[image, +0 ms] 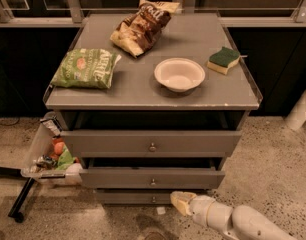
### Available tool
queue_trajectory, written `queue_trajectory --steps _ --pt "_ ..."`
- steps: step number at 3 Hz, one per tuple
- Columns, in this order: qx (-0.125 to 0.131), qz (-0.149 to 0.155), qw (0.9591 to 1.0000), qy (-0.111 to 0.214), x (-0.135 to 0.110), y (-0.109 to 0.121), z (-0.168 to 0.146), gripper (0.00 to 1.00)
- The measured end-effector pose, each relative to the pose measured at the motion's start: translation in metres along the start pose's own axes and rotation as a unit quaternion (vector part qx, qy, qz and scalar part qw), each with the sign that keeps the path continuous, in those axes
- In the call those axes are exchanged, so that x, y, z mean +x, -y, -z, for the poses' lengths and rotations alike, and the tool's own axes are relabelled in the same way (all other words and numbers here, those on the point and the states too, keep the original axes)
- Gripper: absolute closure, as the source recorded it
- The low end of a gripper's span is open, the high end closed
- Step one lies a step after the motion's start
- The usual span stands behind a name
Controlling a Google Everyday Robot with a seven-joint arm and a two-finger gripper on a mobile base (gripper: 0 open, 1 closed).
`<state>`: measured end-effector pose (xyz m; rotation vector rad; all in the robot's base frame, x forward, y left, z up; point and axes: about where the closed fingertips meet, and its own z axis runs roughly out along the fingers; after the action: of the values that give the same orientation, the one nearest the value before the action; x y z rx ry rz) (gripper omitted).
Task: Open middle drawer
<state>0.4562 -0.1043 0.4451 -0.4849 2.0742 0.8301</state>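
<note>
Grey metal cabinet point(143, 91), my gripper point(179, 202) low before it, fingers together.
I see the middle drawer point(152, 178), flat-fronted with round knob, pulled slightly out.

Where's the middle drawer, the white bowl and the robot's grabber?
middle drawer point(118, 178): camera view, flat grey front.
white bowl point(179, 76): camera view, bare inside.
end effector point(180, 202): camera view, yellowish tip, near the bottom drawer point(128, 198).
</note>
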Motion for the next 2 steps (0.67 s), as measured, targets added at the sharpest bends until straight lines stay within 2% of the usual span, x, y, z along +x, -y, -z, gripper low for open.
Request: queue_trajectory --steps 1,2 --pt "0.038 0.024 0.9974 0.056 -0.039 0.029 0.013 1.0" --pt "0.065 0.041 0.992 0.101 -0.076 0.053 0.023 1.0"
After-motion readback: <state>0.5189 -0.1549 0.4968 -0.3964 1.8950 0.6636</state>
